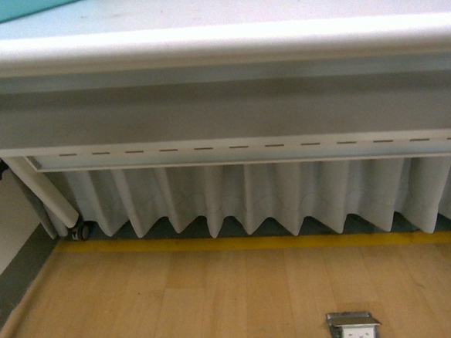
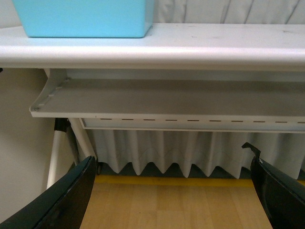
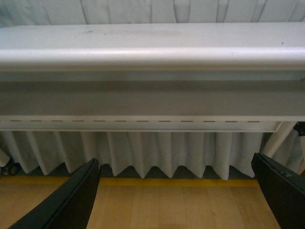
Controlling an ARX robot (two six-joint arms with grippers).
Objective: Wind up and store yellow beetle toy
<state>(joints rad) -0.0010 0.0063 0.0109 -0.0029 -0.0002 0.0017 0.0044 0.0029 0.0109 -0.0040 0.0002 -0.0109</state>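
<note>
Both my left claw (image 2: 174, 191) and right claw (image 3: 176, 191) hang wide open and empty below the white table (image 1: 217, 42), whose top carries a blue bin (image 2: 86, 18).

Both grippers hang low with nothing between their dark fingers. The left gripper (image 2: 174, 191) has its fingers (image 2: 62, 200) spread wide apart. The right gripper (image 3: 176, 191) likewise has its fingers (image 3: 66, 202) spread wide.
</note>
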